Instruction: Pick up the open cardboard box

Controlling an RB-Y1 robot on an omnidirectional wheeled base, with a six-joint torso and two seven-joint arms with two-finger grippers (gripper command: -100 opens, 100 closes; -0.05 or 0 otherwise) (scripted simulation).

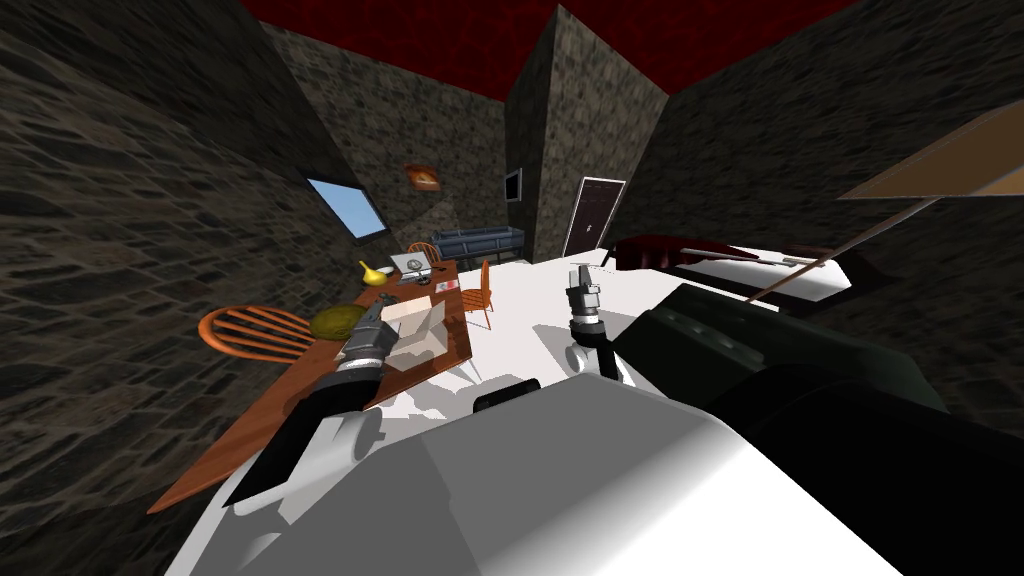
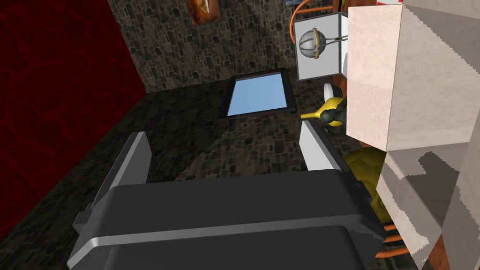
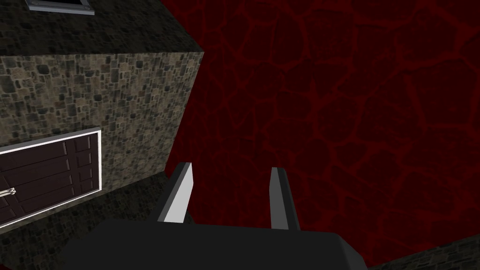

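The open cardboard box [image 1: 422, 328] is pale beige and stands on a brown table [image 1: 270, 420] to my left. In the left wrist view the box [image 2: 408, 79] rises just beyond one finger [image 2: 318, 151], outside the gap, with its flap [image 2: 412, 187] close by. My left gripper [image 1: 380, 318] [image 2: 225, 154] is open wide with nothing between its fingers, right at the box's side. My right gripper [image 1: 581, 272] [image 3: 230, 187] is held up over the white floor, away from the table. Its fingers stand partly apart and hold nothing.
An olive round object [image 1: 335, 320] and a yellow spouted vessel [image 1: 372, 272] sit on the table near the box. Orange chairs [image 1: 250, 332] [image 1: 478, 290] flank the table. A large black object [image 1: 790, 370] lies close on my right. A dark door [image 1: 595, 215] is in the far wall.
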